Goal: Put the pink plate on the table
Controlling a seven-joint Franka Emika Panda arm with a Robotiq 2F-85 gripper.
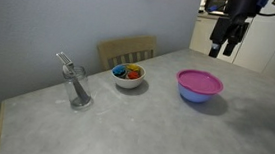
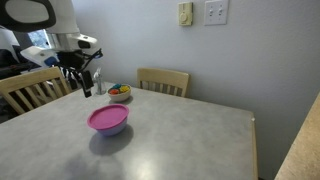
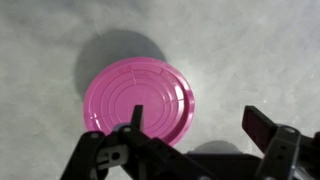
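**Plate not lifted yet**

I am hovering the gripper (image 1: 224, 42) high above the pink plate (image 1: 199, 82), jaws spread wide and holding nothing. The plate is sitting like a lid on the blue bowl (image 1: 199, 97), not on the table (image 1: 123, 126). I judge that grasping, lifting and placing are all remaining.

I see pale grey-blue wall (image 2: 140, 35) behind grey table (image 2: 190, 140). Wooden chair (image 2: 163, 79) pushed in at far side, second wooden chair (image 2: 25, 92) at another side. White switch plate (image 2: 215, 11) high on wall, small cream box (image 2: 186, 13) just beside it. White cupboards (image 1: 270, 49) past table in an exterior view
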